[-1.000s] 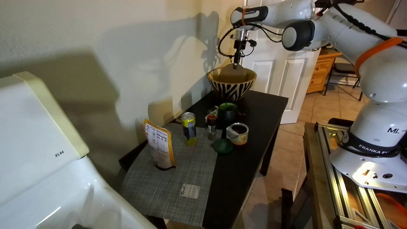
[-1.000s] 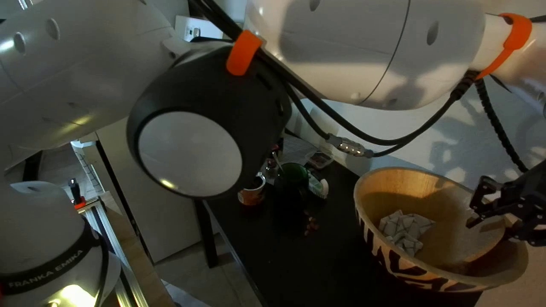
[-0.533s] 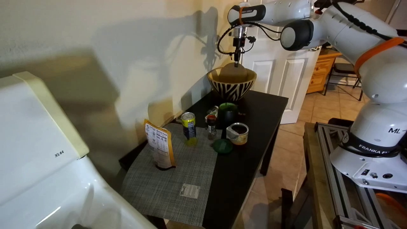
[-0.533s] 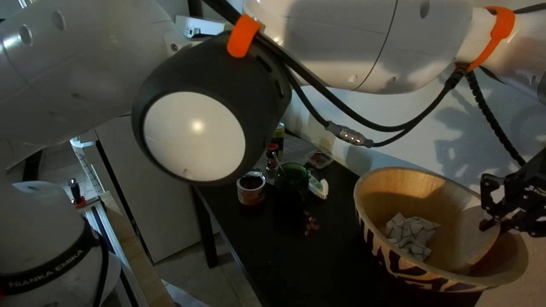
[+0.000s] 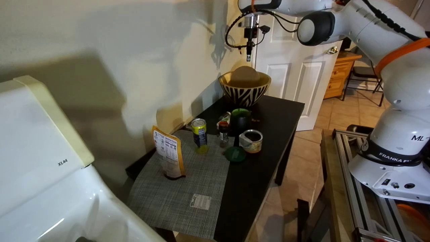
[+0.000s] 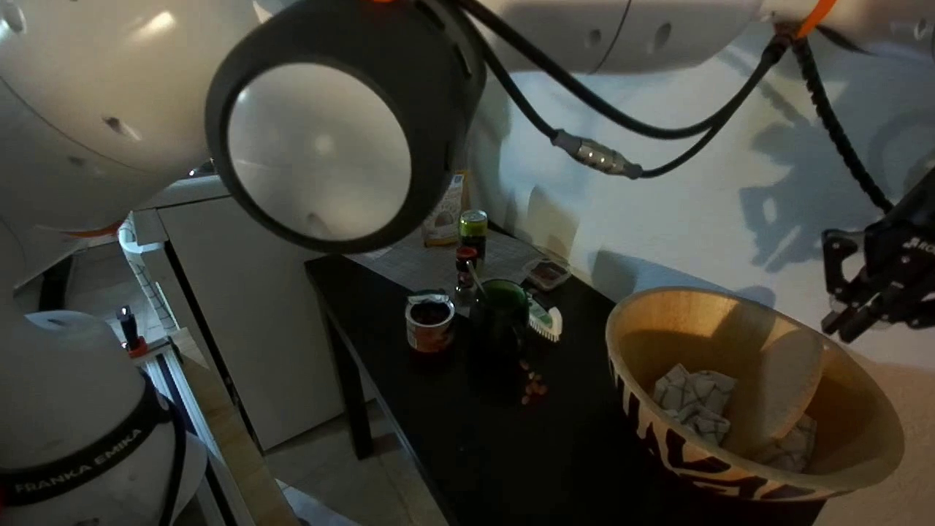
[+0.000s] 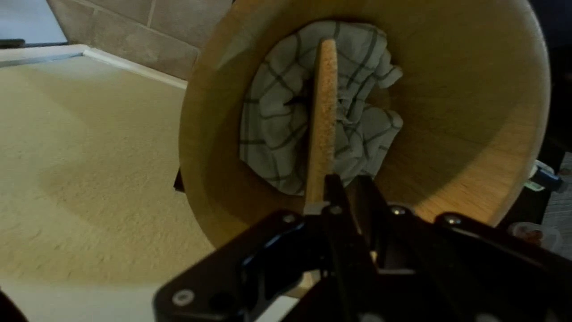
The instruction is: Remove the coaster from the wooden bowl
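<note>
The black, two-fingered end effector (image 7: 349, 180) has just lifted away from its target: half a second ago its fingertips were down at the upper edge of the round, flat, tan coaster (image 6: 791, 386), which looks like wood or cork, and now both exterior views show clear space between the two. The fingers stand narrow, only a slim gap showing in the wrist view, with nothing seen between them. The coaster has shifted as well, and stands nearly upright on edge (the wrist view catches it almost rim-on) over a crumpled white, dark-checked cloth (image 7: 281, 129), more of which now shows past its lower side. Both lie inside the wide, zigzag-striped wooden bowl (image 5: 245, 95), which has not moved on the black table (image 6: 584, 438). So the removal is not done: I'd judge that the hold slipped or was never made, and that a fresh try is needed, with the fingers spread wider first. The steep stance may help, offering an edge to straddle, though a sideways nudge could topple it on that soft footing.
</note>
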